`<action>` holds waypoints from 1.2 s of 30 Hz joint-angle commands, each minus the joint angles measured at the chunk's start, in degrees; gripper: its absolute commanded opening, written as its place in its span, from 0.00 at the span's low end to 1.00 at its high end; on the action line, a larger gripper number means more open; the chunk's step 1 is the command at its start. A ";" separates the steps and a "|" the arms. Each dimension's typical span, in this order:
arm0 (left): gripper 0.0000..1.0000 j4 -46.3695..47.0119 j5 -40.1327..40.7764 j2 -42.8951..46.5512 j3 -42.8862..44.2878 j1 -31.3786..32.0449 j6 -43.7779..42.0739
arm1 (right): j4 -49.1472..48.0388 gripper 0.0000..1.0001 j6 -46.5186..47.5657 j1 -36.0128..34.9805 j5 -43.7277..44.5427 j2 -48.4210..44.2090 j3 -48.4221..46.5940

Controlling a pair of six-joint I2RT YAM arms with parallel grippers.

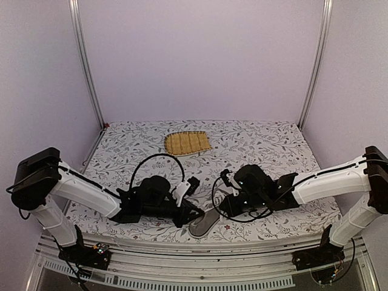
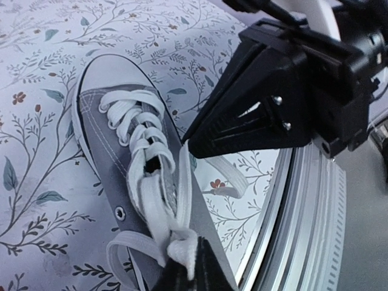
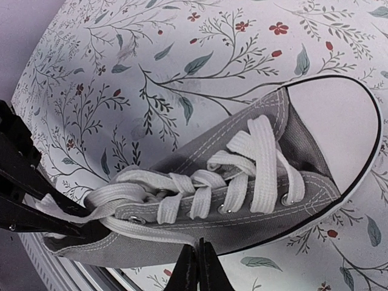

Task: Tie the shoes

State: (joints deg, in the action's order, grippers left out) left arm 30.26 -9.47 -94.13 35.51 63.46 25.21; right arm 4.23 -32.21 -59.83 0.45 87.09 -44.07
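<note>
Grey sneaker at the table's near edge, both grippers at its laces

Nearest the arm bases, the grey canvas sneaker [image 1: 204, 223] sits on the floral tablecloth [image 1: 267, 145] right by the front rail, midway between the two arms. The left gripper [image 2: 188, 267] is at the ankle end, its fingers slightly open at a bunched part of the white laces [image 3: 242, 176]. One loose loop lies on the cloth beside the shoe. The right gripper [image 3: 197, 251] faces it from the other side, its fingers pressed together with no gap and their tips against the sneaker's upper edge. A lace strand runs toward them, but I cannot tell whether they grip it. The laces are threaded across the eyelets down to the white toe cap. Well beyond, toward the back wall, lies a yellow woven bamboo mat [image 1: 188, 142].
</note>
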 commanded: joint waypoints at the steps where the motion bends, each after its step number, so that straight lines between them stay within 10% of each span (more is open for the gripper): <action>1: 0.14 -3.25 1.07 2.89 -0.49 1.08 -1.45 | 0.56 0.02 -1.30 0.05 -0.01 -1.31 1.09; 12: 0.54 -13.77 8.22 17.27 -4.20 -0.72 -0.90 | -1.12 0.02 -0.15 0.06 -1.02 -1.04 1.39; 36: 0.40 -14.80 -14.98 -4.52 13.15 -12.97 4.93 | -1.93 0.02 0.21 0.07 -0.97 -0.78 1.30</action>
State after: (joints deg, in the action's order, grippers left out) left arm 12.78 -19.22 -96.99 47.53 51.07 30.09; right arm 3.42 -32.27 -59.83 -0.54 87.05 -42.98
